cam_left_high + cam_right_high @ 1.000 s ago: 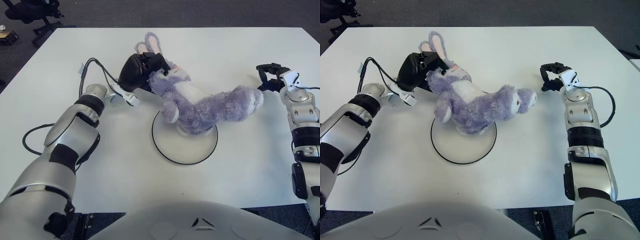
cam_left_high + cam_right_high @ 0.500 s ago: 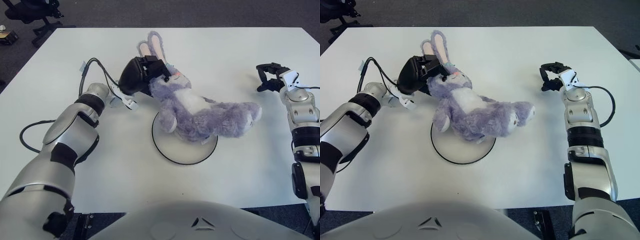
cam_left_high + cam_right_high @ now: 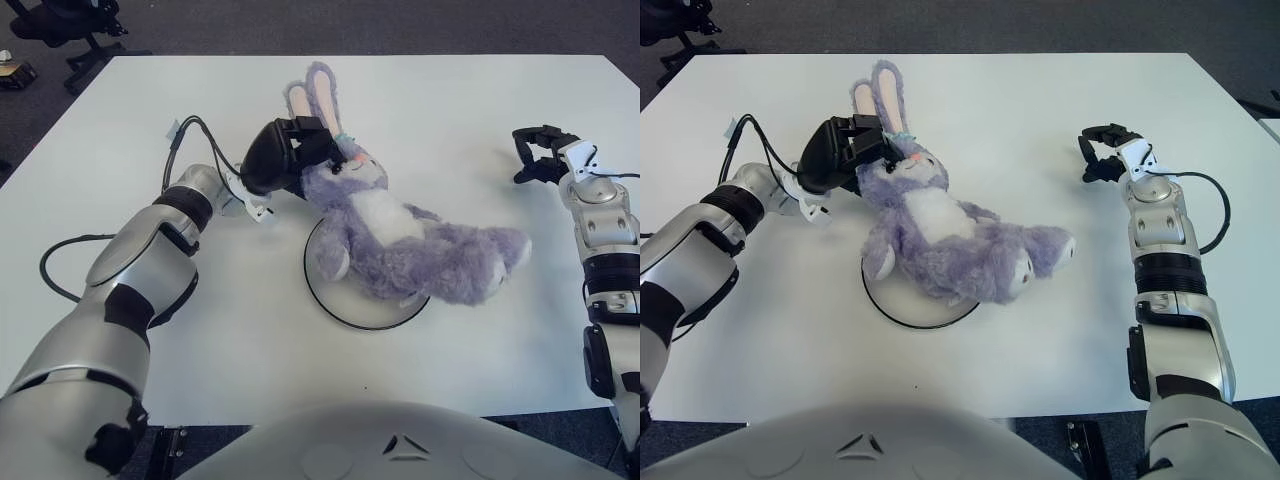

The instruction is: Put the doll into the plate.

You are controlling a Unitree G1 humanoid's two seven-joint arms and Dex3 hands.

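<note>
Since a second ago the doll (image 3: 400, 235) has sunk and swung: its legs, which reached out toward the right hand (image 3: 541, 154), now trail lower and nearer the robot, and its head has shifted a little toward the robot along with the left hand (image 3: 290, 155). That left hand stays clamped on the rabbit's head just below the ears, fingers curled around it, so the soft body hangs and drags from that one hold; this looks like the reason the torso slumps across the plate (image 3: 330, 300) while the legs spill past the rim on the side away from the hand. By my reading the doll is only partly in the plate, its head beyond the far rim at the hand. The right hand shows well off to the doll's right, near the table's edge, holding nothing; whether its fingers are curled or loose I cannot tell. Everything sits on a white table (image 3: 480, 100), with dark floor beyond and an office chair (image 3: 65, 25) past the far left corner.
</note>
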